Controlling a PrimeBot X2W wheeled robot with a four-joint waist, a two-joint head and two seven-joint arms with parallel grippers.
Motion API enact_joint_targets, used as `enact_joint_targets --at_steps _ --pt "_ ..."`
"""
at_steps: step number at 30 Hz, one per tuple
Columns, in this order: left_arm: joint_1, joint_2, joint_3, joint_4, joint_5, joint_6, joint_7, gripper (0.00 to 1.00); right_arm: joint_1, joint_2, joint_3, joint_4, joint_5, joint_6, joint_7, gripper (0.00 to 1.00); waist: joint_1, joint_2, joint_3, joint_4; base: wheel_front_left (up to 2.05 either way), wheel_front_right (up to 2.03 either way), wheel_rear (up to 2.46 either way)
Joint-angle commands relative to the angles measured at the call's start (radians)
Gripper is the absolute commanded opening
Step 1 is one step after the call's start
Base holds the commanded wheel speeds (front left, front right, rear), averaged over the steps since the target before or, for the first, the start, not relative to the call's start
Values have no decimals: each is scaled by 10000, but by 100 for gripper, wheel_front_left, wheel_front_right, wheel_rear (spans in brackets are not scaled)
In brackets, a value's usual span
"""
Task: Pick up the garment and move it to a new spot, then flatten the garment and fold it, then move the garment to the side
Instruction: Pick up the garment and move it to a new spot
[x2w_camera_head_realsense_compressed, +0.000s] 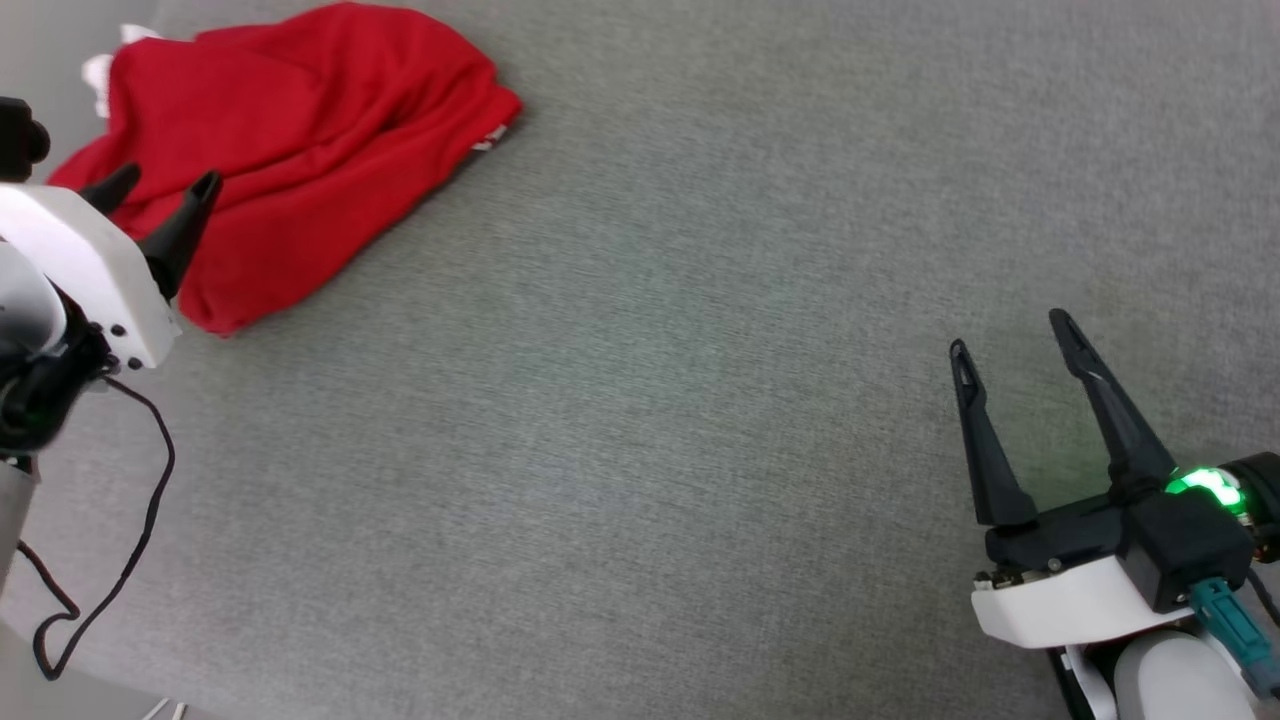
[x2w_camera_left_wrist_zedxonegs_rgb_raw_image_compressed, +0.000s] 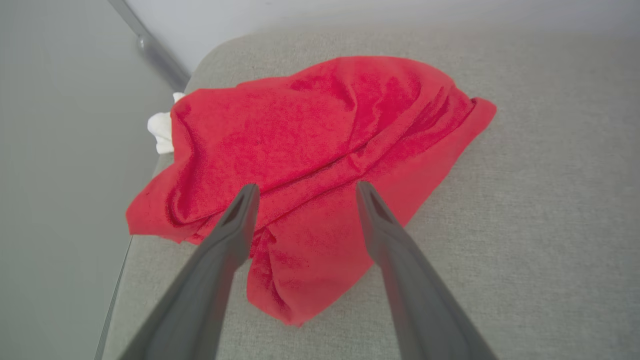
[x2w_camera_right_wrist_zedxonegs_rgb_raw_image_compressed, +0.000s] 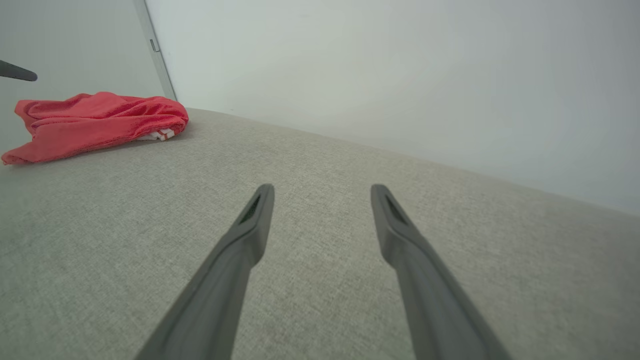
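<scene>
Soft, even white light all round, no glare. The garment (x2w_camera_right_wrist_zedxonegs_rgb_raw_image_compressed: 95, 122) throws only a thin, soft shadow. A green lamp (x2w_camera_head_realsense_compressed: 1205, 488) behind the right tool (x2w_camera_head_realsense_compressed: 1010, 335) tints the grey fabric surface (x2w_camera_head_realsense_compressed: 640, 450) faintly. Wrist views bow at the edges, and the near fingers (x2w_camera_left_wrist_zedxonegs_rgb_raw_image_compressed: 220, 260) look blurred.

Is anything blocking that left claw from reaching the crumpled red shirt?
Nothing visible does. The left gripper hangs open, its fingers aimed straight at the garment, which lies crumpled on the grey surface. No other object sits between them.
</scene>
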Motion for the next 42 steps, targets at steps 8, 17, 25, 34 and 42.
enact_joint_targets --at_steps 8,17,25,34,42 --pt "-959 428 -940 834 -1733 17 2590 100 -292 36 -183 -78 100 -3 80 100 -2 -1 868 -700 0 0 0" --pt "-1025 405 -1997 1602 -2446 17 3267 60 -337 118 -304 -99 -8 -3 -62 100 -2 -1 1363 -963 0 0 0" --pt "-983 599 -2702 1712 -2565 18 2143 0 -395 171 -358 85 -35 -3 -122 100 -2 -1 1123 -947 0 0 0" --pt "-1169 1926 -3366 449 -2134 20 -709 0 -248 265 -136 909 338 -3 -361 100 -2 -1 -481 -1055 0 0 0" --pt "-1917 2754 -3345 -391 -1229 18 -2421 0 127 286 -21 1667 1208 -3 -461 100 -2 -1 -2301 -1390 0 0 0"
